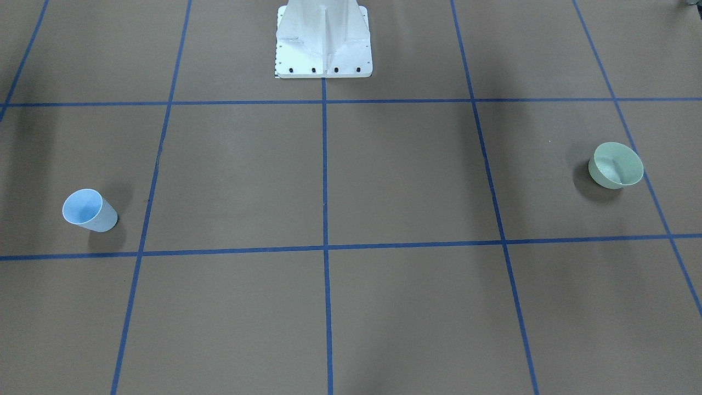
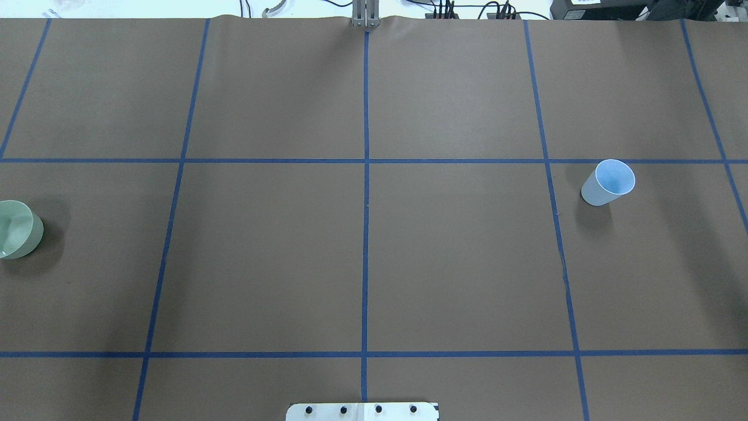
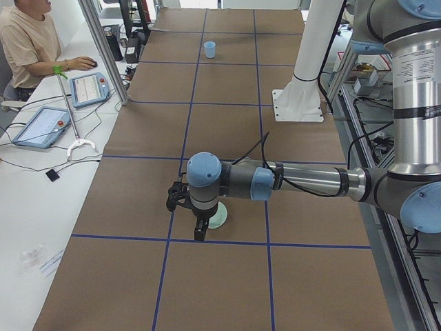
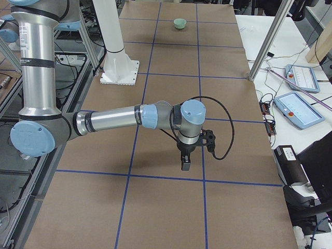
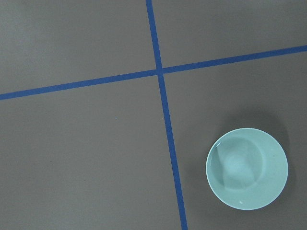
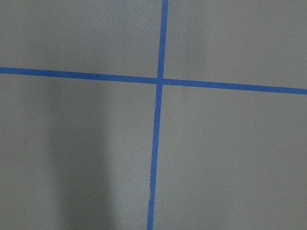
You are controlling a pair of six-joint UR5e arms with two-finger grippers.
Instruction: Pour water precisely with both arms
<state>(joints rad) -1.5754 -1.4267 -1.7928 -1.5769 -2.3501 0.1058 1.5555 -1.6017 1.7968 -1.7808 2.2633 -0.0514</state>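
Observation:
A light-blue cup (image 1: 89, 210) stands upright on the brown table on the robot's right side; it also shows in the overhead view (image 2: 608, 182). A pale green bowl (image 1: 615, 165) sits on the robot's left side, at the overhead view's left edge (image 2: 17, 229) and in the left wrist view (image 5: 247, 168). My left gripper (image 3: 198, 231) points down above the table, in front of the bowl (image 3: 218, 219). My right gripper (image 4: 185, 163) points down over the tape grid. Both grippers show only in the side views, so I cannot tell whether they are open or shut.
The white fixed pedestal (image 1: 323, 44) stands at the robot's edge of the table. Blue tape lines (image 2: 366, 234) divide the brown mat into squares. An operator (image 3: 27, 41) sits at a side desk with tablets (image 3: 88, 88).

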